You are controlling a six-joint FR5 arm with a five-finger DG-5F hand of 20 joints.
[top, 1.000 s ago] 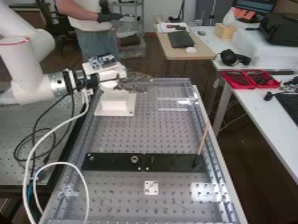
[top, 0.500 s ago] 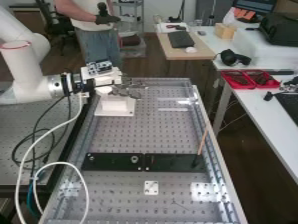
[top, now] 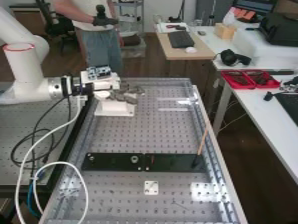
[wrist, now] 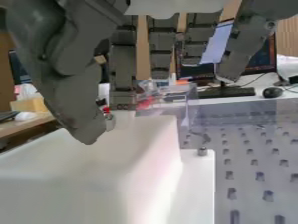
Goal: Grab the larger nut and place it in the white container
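The hand [top: 126, 94] is over the white container [top: 114, 107] near the bench's far end. In the wrist view, the hand [wrist: 70, 85] has its thumb bent toward one lowered finger, low over the white container [wrist: 80, 170]. A small silvery part, the larger nut [wrist: 110, 121], is pinched at the thumb's edge, partly hidden by the thumb. The other fingers are straighter. On the black bar [top: 173, 162] stand the smaller nut [top: 91, 158] and the bearing [top: 134, 159].
A thin wooden stick [top: 203, 141] rises from the bar's right part. A small white plate [top: 151, 188] lies in front of the bar. Cables loop left of the bench. Red trays [top: 249, 80] stand on the right-hand table. A screw [wrist: 202, 151] sits on the container's flange.
The hand has moved slightly left and its fingers have come lower over the white container. The cable beside the arm has shifted left.
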